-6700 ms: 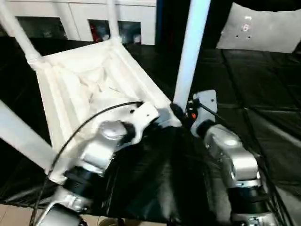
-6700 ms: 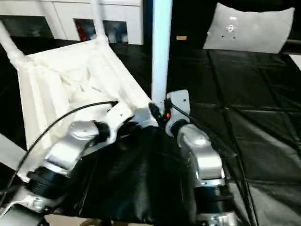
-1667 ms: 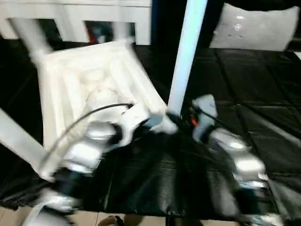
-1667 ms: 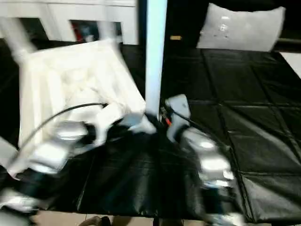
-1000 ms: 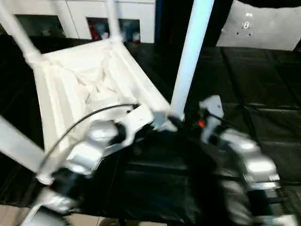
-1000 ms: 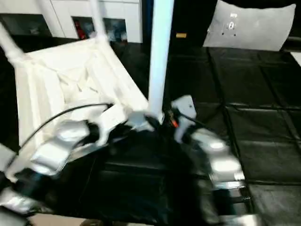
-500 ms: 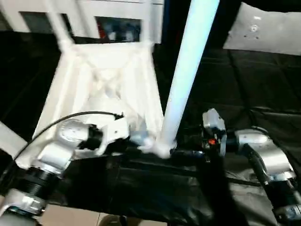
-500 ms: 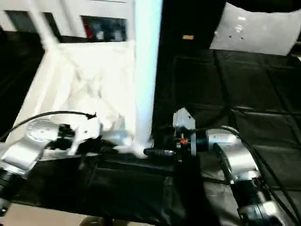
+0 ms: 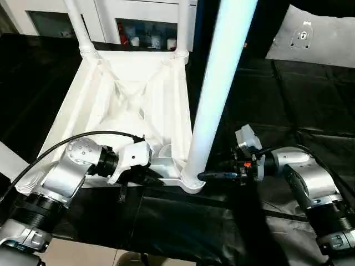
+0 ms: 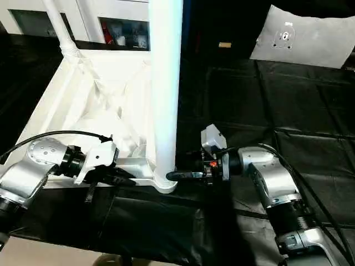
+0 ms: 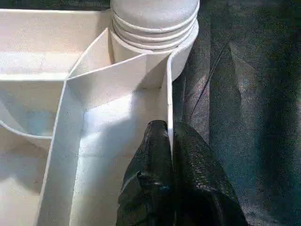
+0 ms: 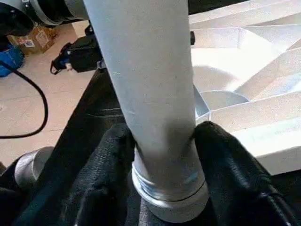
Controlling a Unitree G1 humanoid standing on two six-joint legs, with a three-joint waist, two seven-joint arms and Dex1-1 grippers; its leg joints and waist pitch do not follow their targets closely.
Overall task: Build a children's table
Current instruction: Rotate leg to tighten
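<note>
The right tool [image 12: 162, 155] has just closed around the near leg [image 9: 219, 88] at its base; the left tool [image 11: 170, 141] pinches the tabletop [image 9: 133, 105] rim, ready for tightening

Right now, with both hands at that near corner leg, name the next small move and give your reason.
Probably twist the leg further into its corner socket. The right hand has its fingers on either side of the leg's base, ridges at that base show above the socket, and the left hand pinches the tabletop rim beside it, bracing it.
</note>
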